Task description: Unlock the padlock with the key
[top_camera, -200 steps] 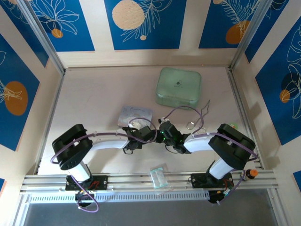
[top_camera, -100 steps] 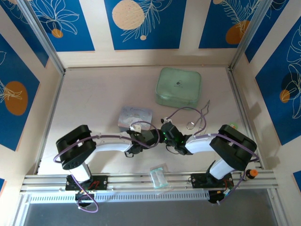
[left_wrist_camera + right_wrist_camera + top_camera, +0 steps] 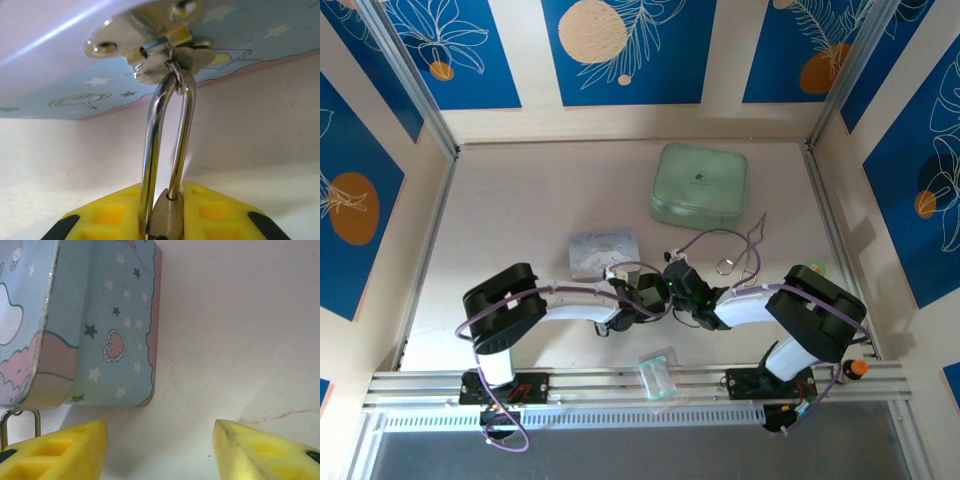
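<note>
"Left wrist view, nearest first: what do the yellow fingers (image 3: pixel 100 225) hold?"

"The left gripper (image 3: pixel 165 222) is clamped on the padlock (image 3: pixel 169 212), its brass body pinched between the pads at the bottom edge. The silver shackle (image 3: pixel 159 135) rises from it and passes through the metal hasp (image 3: pixel 145 37) of the tin (image 3: pixel 260 30) above."

"And the right wrist view?"

"The right gripper (image 3: pixel 160 440) has its jaws spread wide, bare table (image 3: pixel 240 340) between them. Beyond them stands the tin's side wall, blue with stars and a checked heart; the shackle peeks out beneath the tin's near corner, at lower left."

"From overhead?"

"A clear packet (image 3: pixel 660 375) lies by the front rail (image 3: pixel 570 385). Farther in, the two grippers meet just beside each other at the tin's near edge. A wire loop (image 3: pixel 724 266) lies to their right, and a green case (image 3: pixel 700 185) sits well beyond."
</note>
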